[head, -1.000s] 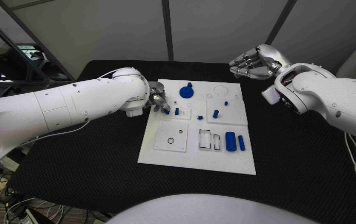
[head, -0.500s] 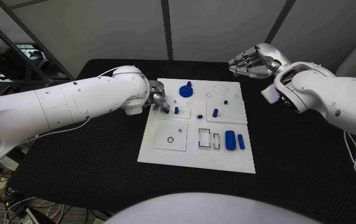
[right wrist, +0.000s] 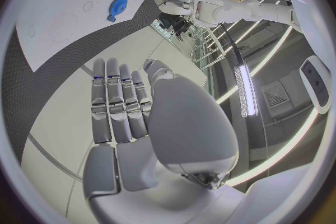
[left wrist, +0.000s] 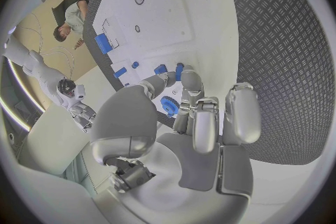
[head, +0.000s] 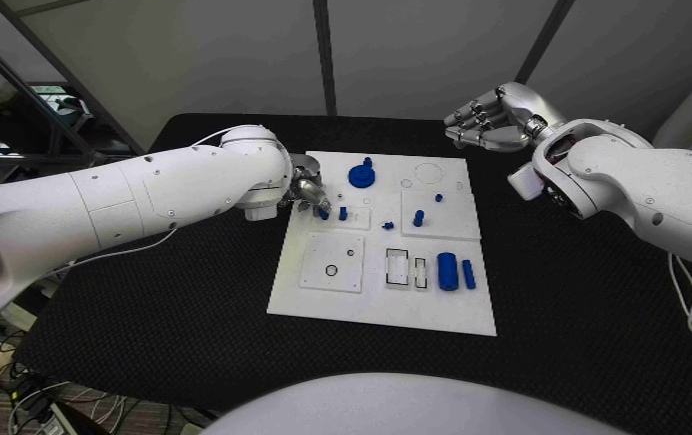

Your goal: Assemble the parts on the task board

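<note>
My left hand sits at the task board's left edge, fingertips touching a small blue peg standing upright beside them; whether they pinch it I cannot tell. The blue round knob lies just beyond, toward the far edge. My right hand hovers off the board's far right corner, well apart, fingers curled, holding nothing. The left is nearer. Open board lies toward me.
</note>
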Tool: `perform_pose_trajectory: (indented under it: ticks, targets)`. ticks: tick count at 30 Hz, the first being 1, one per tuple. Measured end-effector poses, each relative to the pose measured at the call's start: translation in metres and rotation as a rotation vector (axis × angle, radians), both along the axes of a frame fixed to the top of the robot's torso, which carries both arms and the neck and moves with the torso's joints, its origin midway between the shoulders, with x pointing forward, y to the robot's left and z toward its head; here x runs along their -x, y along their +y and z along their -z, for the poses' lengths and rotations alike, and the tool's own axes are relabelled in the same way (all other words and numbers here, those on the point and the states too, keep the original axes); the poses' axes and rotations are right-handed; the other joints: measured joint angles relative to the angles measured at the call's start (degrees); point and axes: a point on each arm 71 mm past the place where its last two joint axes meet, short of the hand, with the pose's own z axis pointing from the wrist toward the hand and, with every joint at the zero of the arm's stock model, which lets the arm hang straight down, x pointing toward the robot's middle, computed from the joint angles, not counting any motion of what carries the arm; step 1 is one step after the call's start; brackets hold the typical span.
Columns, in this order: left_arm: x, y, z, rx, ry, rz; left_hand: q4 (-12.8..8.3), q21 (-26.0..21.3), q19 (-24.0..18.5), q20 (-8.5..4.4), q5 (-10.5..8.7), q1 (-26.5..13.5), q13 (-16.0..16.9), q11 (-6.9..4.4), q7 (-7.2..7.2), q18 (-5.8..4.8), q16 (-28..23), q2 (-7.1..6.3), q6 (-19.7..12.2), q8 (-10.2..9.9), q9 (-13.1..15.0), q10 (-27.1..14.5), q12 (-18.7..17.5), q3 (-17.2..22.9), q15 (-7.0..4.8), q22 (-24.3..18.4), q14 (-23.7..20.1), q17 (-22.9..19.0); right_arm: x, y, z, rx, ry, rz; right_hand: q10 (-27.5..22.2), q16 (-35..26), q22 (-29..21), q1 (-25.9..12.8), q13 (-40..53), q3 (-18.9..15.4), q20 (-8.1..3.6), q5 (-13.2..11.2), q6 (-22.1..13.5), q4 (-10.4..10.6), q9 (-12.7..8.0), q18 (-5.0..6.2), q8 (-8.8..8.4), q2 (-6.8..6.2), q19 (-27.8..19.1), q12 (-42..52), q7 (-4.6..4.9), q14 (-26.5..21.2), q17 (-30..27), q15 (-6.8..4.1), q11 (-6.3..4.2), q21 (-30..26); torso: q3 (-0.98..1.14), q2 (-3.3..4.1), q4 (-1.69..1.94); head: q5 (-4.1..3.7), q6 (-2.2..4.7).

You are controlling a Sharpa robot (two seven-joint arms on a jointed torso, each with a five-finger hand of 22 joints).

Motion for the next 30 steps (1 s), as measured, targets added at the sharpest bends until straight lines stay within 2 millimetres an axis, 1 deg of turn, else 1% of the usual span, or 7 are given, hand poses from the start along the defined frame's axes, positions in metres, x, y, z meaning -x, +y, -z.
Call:
perform_pose_trajectory:
  ticks: [6, 7, 12, 14, 15, 18, 30]
  targets:
    - [-0.0011, -0.0005, 0.0000, -0.001, 0.000, -0.001, -1.04, 0.20, 0.20, -0.20, 0.00, -0.71, 0.30, -0.16, -0.31, 0.00, 0.00, 0.51, 0.71, -0.02, -1.18, 0.28, 0.00, -0.99, -0.13, 0.00, 0.11, 0.00, 0.0000, -0.0002, 0.0000, 0.000, 0.000, 0.001, 0.00, 0.00, 0.00, 0.00, 0.00, 0.00, 0.00, 0.00, 0.00, 0.00, 0.00, 0.00, 0.00, 0.00, 0.00, 0.00, 0.00, 0.00, 0.00, 0.00, 0.00, 0.00, 0.00, -0.02, -0.02, 0.00, 0.02]
    - [-0.0013, -0.0006, 0.0000, -0.001, 0.000, -0.001, -1.16, 0.20, 0.20, -0.20, 0.00, -0.91, 0.40, -0.47, -0.44, 0.00, 0.00, 0.30, 0.85, -0.22, -1.41, 0.59, 0.22, -1.23, -0.21, 0.00, 0.19, 0.00, 0.0000, -0.0003, 0.0000, 0.000, 0.000, 0.001, 0.00, 0.00, 0.00, 0.00, 0.00, 0.00, 0.00, 0.00, 0.00, 0.00, 0.00, 0.00, 0.00, 0.00, 0.00, 0.00, 0.00, 0.00, 0.00, 0.00, 0.00, 0.00, 0.01, -0.02, -0.02, 0.00, 0.02]
    - [-0.0019, -0.0002, 0.0002, -0.003, 0.001, -0.001, -0.07, 0.20, 0.33, -0.33, 0.20, -0.91, 0.67, -1.08, -0.53, 0.00, 0.00, 0.30, 1.33, -0.26, -2.34, 1.20, 0.44, -3.71, -0.23, -0.01, 0.17, 0.00, 0.0000, -0.0006, 0.0000, 0.001, 0.001, 0.002, 0.00, 0.00, 0.01, 0.00, 0.00, 0.16, 0.00, 0.28, 0.00, 0.16, 0.00, 0.00, 0.00, 0.00, 0.00, 0.00, 0.00, 0.00, 0.00, 0.00, 0.00, 0.00, 0.01, -0.04, -0.03, -0.07, 0.02]
    - [-0.0019, -0.0002, 0.0002, -0.004, 0.002, -0.001, 0.00, 0.39, 0.41, -0.41, 0.20, -0.91, 0.71, -1.11, -0.53, 0.00, 0.00, 0.30, 1.33, -0.26, -2.42, 1.22, 0.44, -3.78, -0.23, -0.01, 0.17, 0.00, 0.0000, -0.0006, 0.0000, 0.001, 0.001, 0.002, 0.00, 0.00, 0.01, 0.00, 0.00, 0.16, 0.00, 0.28, 0.00, 0.16, 0.00, -0.01, 0.00, 0.00, 0.00, 0.00, 0.00, 0.00, 0.00, 0.00, 0.00, 0.00, 0.01, -0.04, -0.03, -0.08, 0.02]
    - [-0.0020, 0.0000, 0.0003, -0.004, 0.002, -0.001, 0.00, 0.48, 0.41, -0.41, 0.20, -0.91, 0.79, -1.50, -0.62, 0.00, 0.00, 0.30, 1.42, -0.28, -2.48, 1.61, 0.44, -3.78, -0.23, -0.01, 0.17, 0.00, 0.0000, -0.0007, 0.0000, 0.001, 0.001, 0.002, 0.00, 0.00, 0.01, 0.00, 0.00, 0.16, 0.00, 0.28, 0.00, 0.16, 0.00, 0.00, 0.00, 0.00, 0.00, 0.00, 0.00, 0.00, 0.00, 0.00, 0.00, 0.00, 0.01, -0.04, -0.03, -0.08, 0.02]
    - [-0.0020, 0.0001, 0.0004, -0.006, 0.004, 0.000, 0.01, 0.49, 0.41, -0.41, 0.20, -0.91, 0.89, -1.90, -0.62, 0.00, 0.00, 0.30, 1.42, -0.29, -2.50, 2.01, 0.44, -3.79, -0.23, -0.01, 0.16, 0.00, 0.0000, -0.0008, 0.0001, 0.001, 0.001, 0.002, 0.00, 0.00, 0.01, 0.00, 0.00, 0.16, 0.00, 0.28, 0.00, 0.16, 0.00, 0.00, 0.00, 0.00, 0.00, 0.00, 0.00, 0.00, 0.01, 0.00, 0.00, 0.00, 0.01, -0.04, -0.03, -0.07, 0.03]
    - [0.0004, -0.0021, 0.0035, -0.014, 0.023, 0.016, 0.23, 0.75, 0.62, -0.62, 0.16, -0.92, 1.37, -2.41, -0.61, 0.00, 0.00, 0.29, 1.85, -0.26, -3.09, 2.73, 0.79, -4.97, -0.33, -0.01, 0.05, 0.00, -0.0002, -0.0008, 0.0002, 0.001, 0.001, 0.003, 0.00, 0.00, 0.00, 0.00, 0.00, 0.16, 0.00, 0.28, 0.00, 0.16, 0.00, 0.00, 0.00, 0.00, 0.00, 0.00, 0.00, 0.00, -0.01, 0.00, 0.00, 0.00, -0.05, -0.03, -0.03, -0.04, 0.02]
